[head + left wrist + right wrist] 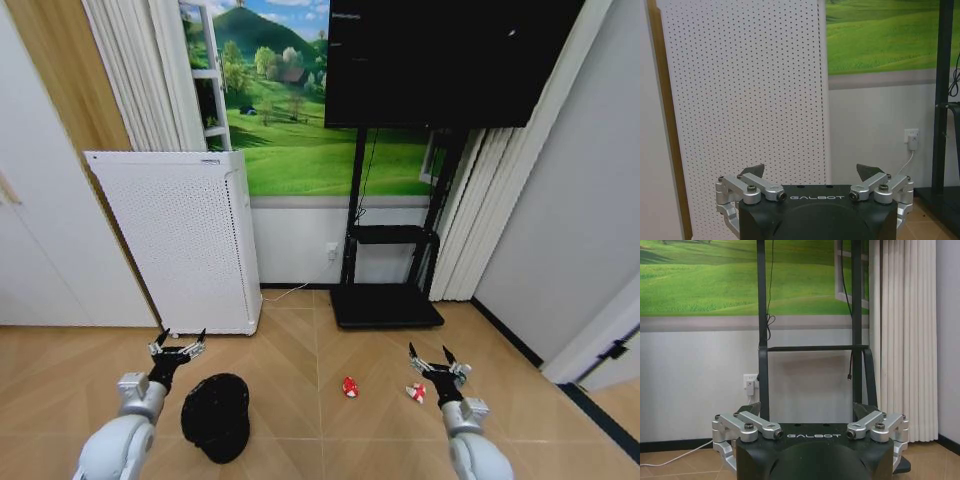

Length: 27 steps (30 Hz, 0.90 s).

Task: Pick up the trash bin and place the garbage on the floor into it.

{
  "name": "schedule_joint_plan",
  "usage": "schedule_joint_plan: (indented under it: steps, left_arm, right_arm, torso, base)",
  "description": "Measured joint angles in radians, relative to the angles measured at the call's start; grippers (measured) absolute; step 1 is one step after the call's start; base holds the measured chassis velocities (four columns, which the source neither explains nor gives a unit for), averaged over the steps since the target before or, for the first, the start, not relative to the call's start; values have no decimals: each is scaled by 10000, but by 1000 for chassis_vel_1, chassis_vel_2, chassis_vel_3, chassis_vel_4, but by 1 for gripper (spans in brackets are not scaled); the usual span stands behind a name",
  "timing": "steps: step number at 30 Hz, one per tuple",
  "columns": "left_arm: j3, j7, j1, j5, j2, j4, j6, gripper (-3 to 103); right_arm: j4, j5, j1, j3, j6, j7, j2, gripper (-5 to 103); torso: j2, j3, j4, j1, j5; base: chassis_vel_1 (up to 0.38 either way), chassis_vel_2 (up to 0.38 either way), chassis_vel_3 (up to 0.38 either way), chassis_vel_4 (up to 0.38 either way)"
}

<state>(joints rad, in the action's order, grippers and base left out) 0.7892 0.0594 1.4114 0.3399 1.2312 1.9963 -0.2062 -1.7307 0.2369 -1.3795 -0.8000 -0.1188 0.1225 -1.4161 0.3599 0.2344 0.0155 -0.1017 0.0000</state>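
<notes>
The black round trash bin stands on the wood floor, just right of my left arm. My left gripper hovers open above and a little behind the bin, empty; in the left wrist view the left gripper faces the white perforated appliance. Two red-and-white pieces of garbage lie on the floor: one scrap in the middle, another scrap right beside my right wrist. My right gripper is open and empty above that second scrap; in the right wrist view the right gripper faces the TV stand.
The white perforated appliance stands against the wall behind the bin. A black TV stand base sits on the floor ahead, under a large dark screen. Curtains hang at the right. Bare floor lies between bin and scraps.
</notes>
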Motion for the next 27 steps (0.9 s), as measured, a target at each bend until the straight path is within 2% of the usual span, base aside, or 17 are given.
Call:
schedule_joint_plan:
  steps: [27]
  left_arm:
    - [40,65,17,-67,32,-87,63,100]
  right_arm:
    - [126,-48,-51,0,-72,52,-96,100]
  torso:
    - [-1125,-793,0,334,0]
  base:
    - [0,0,0,0]
